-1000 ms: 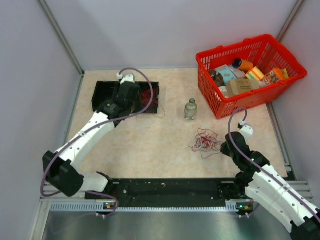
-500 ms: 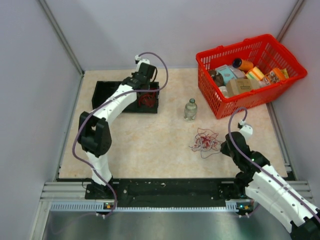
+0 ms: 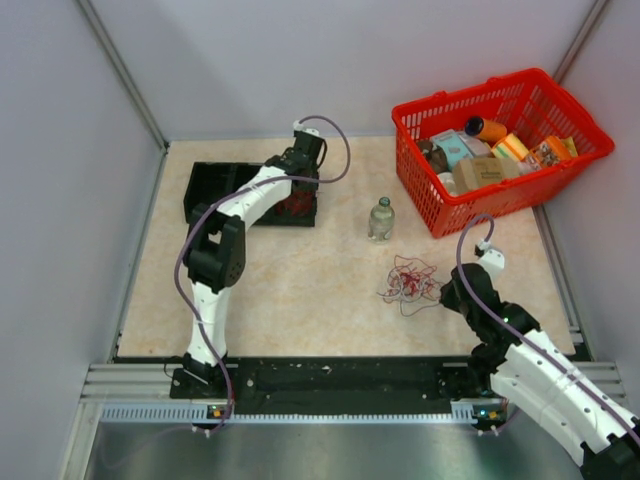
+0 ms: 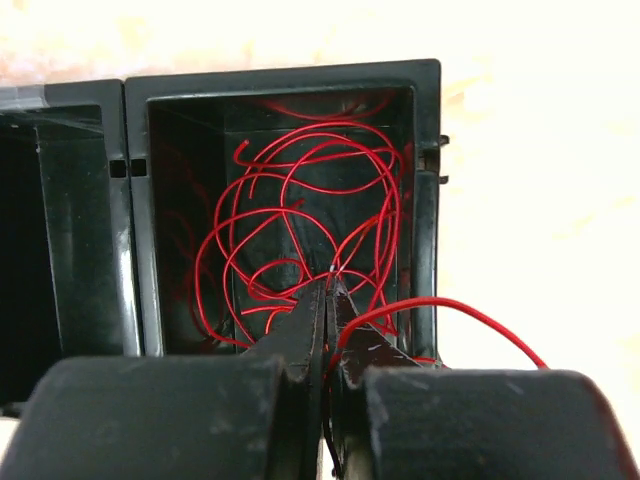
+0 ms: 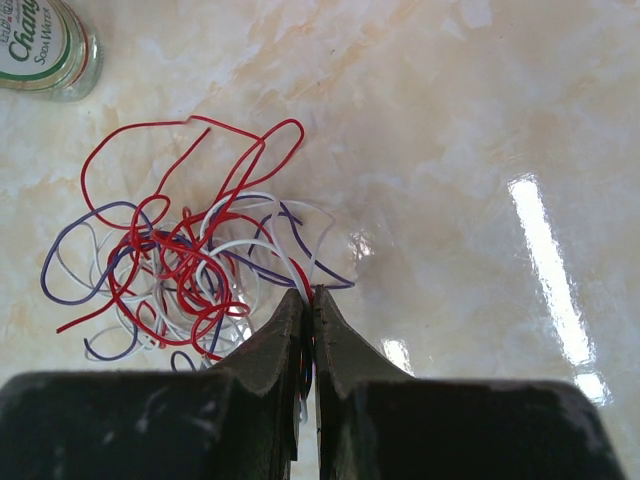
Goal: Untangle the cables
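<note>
L tool (image 4: pixel 328 282) clamps red cable (image 4: pixel 300 215), shifted right over black bin (image 4: pixel 430 120), R tool (image 5: pixel 310 295) pinching tangle (image 5: pixel 185 265), unmoved

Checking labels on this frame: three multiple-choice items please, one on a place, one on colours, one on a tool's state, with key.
1. Where does the red cable on its own lie?
A. in the red basket
B. beside the bottle
C. in the black tray's right-hand compartment

2. Which colours are in the tangle on the table?
A. red only
B. red, white, purple
C. green, yellow

3. How does the right tool stand?
A. shut on strands at the tangle's edge
B. wide open above it
C. inside the basket

Key: C, red loops fill that compartment; B, all three colours show in the right wrist view; A, its fingers meet with strands between them.
</note>
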You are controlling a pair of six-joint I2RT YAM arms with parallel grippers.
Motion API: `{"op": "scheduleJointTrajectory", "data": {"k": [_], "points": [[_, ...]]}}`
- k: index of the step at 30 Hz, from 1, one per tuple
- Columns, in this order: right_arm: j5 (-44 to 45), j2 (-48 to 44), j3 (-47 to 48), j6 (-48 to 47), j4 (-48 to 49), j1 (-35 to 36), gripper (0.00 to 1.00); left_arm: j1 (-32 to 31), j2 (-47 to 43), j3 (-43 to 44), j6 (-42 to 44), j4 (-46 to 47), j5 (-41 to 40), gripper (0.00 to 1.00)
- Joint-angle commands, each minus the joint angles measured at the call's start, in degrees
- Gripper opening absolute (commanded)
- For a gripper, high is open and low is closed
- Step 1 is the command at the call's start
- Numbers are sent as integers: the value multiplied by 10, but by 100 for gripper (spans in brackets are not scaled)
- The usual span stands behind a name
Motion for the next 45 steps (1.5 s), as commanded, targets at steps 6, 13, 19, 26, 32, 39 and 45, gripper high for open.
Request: {"op": "scheduleJointTrajectory", "data": {"k": [6,13,19,26,32,39,45], "points": [[-2,-4,-3,-7,17,-4,0,57,-1,-5,-36,9,38,9],[-6,-4,-5,-7,18,-4,0,57,-61,-36,-53,-6,78,49],[-8,-4,-5,-9,19,-4,0,57,-105,-64,-62,-17,85,53],[-10,-4,-6,-10,21,-3,0,57,-160,-76,-43,-8,66,61],[-13,-3,-6,-11,25,-4,0,57,-174,-36,-29,-49,37,88],[-15,-3,-6,-13,26,-4,0,58,-222,-65,-37,-32,40,70],[-15,-2,-6,-14,28,-4,0,49,-188,-72,-29,45,230,79]]}}
